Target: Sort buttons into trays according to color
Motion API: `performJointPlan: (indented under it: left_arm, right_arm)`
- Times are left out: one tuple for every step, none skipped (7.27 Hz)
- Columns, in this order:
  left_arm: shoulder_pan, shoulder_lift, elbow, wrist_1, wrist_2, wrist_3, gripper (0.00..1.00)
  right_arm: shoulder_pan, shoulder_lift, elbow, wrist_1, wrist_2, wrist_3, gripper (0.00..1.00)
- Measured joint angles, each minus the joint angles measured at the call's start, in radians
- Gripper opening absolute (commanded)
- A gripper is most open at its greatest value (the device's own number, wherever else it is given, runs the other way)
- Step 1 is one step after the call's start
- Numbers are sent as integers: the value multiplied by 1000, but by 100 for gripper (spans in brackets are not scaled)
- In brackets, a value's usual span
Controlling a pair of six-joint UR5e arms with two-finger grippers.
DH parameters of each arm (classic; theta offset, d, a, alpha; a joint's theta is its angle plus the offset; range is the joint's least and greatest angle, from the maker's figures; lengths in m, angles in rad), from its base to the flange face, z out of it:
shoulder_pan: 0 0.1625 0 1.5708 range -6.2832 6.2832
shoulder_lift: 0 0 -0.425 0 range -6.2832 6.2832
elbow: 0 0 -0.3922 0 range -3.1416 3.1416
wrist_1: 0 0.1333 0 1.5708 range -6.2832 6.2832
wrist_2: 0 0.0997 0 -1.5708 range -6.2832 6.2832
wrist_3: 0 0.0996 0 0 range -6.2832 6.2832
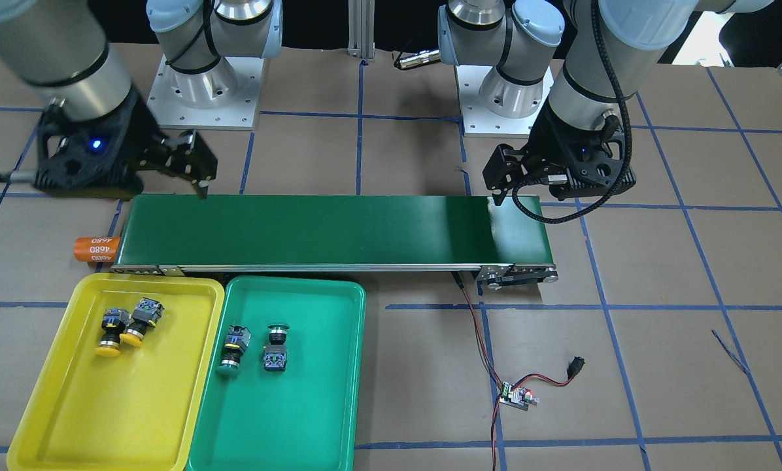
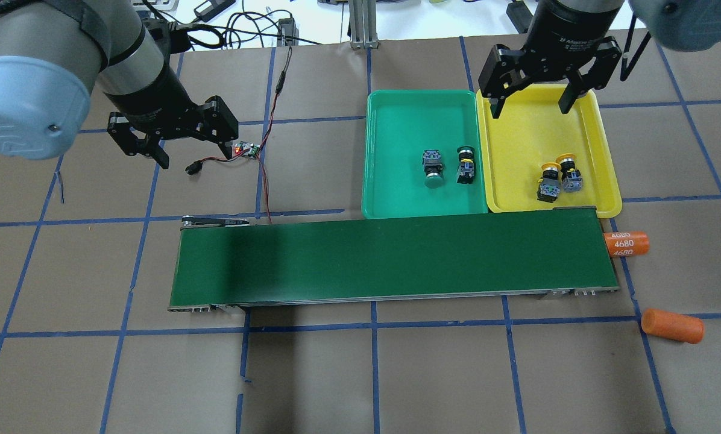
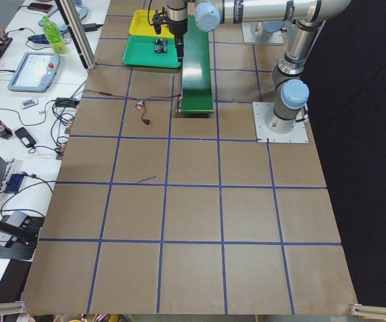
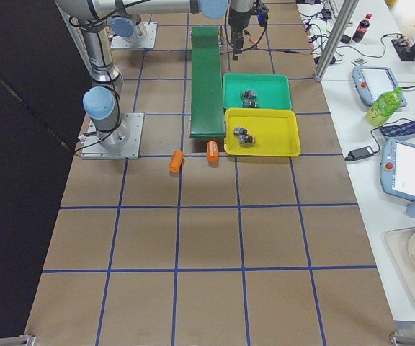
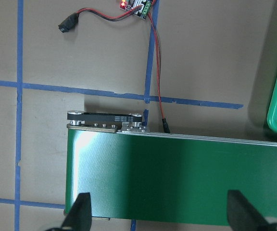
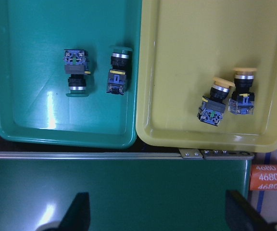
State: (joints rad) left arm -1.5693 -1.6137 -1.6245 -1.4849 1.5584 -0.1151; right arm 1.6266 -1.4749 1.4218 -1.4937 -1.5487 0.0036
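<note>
Yellow tray (image 2: 529,129) holds our two yellow-capped buttons (image 2: 548,182), touching, on their sides. The green-capped buttons (image 2: 433,169) lie slightly apart in the green tray (image 2: 406,120), bodies black-grey. We see left pincer (image 2: 193,150) and right pincer (image 2: 530,109) spread, empty.

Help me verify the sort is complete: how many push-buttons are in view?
4. Two yellow buttons lie close together in the yellow tray; two green buttons lie side by side in the green tray. None seems hidden.
</note>
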Motion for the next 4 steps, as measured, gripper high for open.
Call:
performJointPlan:
  left_arm:
    - [0, 0, 0, 0, 0, 0, 100]
    - [0, 0, 0, 1, -1, 0, 100]
    - [0, 0, 0, 1, -1, 0, 100]
    - [0, 0, 0, 1, -1, 0, 100]
  right_arm:
    - [27, -14, 14, 4, 2, 28, 99]
    - [38, -24, 35, 0, 1, 47, 100]
    - [42, -40, 56, -2, -2, 59, 100]
    - [41, -58, 77, -3, -4, 60, 100]
